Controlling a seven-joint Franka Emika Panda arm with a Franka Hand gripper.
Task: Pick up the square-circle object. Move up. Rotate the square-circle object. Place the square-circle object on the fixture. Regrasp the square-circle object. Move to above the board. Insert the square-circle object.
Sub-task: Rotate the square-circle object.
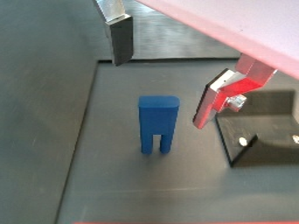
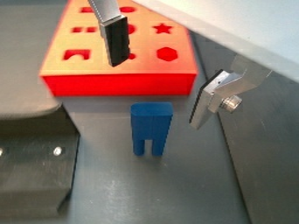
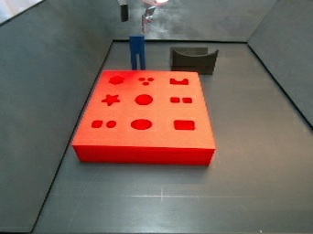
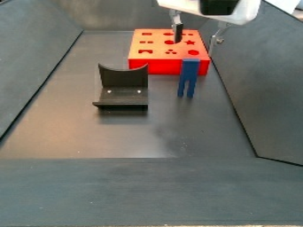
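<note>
Right beside the board, on the dark floor, the blue block stands upright on its two little legs, slot end down. Both side views show it just off the board's short edge, with the fixture a bit further along, apart from the block and not touching it. From the opposite side the block sits in front of the board and the fixture is off to one side of it.

Directly above the block hangs the gripper, and it's spread wide, holding nothing. Its fingers are clear of the block with open air under them. In both wrist views you look straight down at the block between the two plates: one finger with its dark pad on one side, the other finger on the far side, neither touching the blue piece. Same deal in the wrist view that catches the board: block upright just off the red edge, gripper open around the space above it, and a corner of the fixture poking into the picture.
</note>
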